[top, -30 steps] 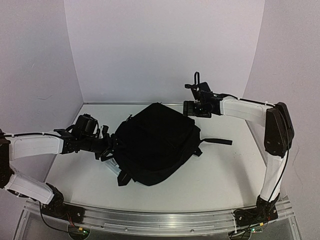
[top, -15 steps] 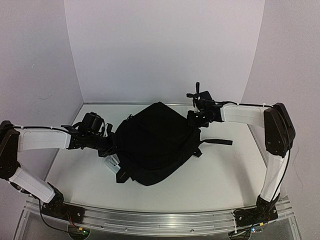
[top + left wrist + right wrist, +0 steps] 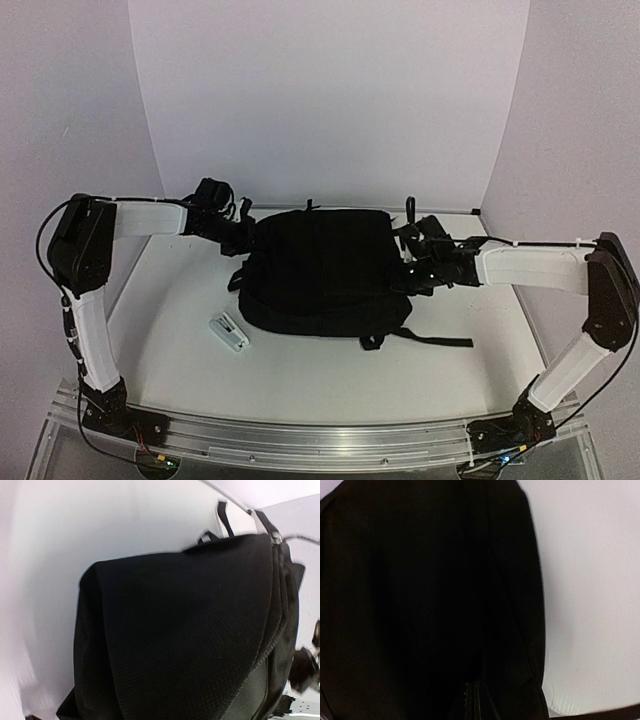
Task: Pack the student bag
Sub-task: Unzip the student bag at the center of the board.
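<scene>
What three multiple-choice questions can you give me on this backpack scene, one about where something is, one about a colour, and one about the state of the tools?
1. Where is the small white object?
A) on top of the student bag
B) on the table, near-left of the bag
C) in the right tool

2. What colour is the bag?
A) black
B) red
C) blue

3. How do the left tool and the right tool stand?
A) open, high above the bag
B) one holds the white object
C) shut on opposite sides of the bag

Answers:
1 B, it lies on bare tabletop, apart from the bag.
2 A, the fabric and straps are all black.
3 C, in the top view each tool meets a side edge of the bag.
</scene>
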Robot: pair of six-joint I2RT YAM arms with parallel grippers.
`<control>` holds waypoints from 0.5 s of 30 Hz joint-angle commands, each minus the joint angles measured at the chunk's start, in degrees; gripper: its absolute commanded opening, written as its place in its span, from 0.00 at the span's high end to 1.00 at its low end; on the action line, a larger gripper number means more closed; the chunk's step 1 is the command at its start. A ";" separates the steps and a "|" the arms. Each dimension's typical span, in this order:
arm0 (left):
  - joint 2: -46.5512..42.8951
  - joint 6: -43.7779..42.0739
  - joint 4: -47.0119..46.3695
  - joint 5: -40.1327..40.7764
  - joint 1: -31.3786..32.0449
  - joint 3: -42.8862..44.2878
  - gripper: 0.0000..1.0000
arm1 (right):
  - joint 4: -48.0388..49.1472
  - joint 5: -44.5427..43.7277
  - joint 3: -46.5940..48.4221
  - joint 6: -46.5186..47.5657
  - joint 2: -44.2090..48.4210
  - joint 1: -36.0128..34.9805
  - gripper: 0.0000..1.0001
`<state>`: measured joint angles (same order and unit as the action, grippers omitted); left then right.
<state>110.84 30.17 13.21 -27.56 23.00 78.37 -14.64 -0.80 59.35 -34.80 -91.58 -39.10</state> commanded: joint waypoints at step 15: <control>-0.24 -8.15 -0.31 6.47 -1.47 11.99 0.23 | -14.28 -4.43 6.74 -8.83 8.01 -18.18 0.35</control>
<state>121.62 21.80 13.45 -27.77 22.08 94.76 -22.52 -0.85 59.16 -46.17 -87.41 -56.94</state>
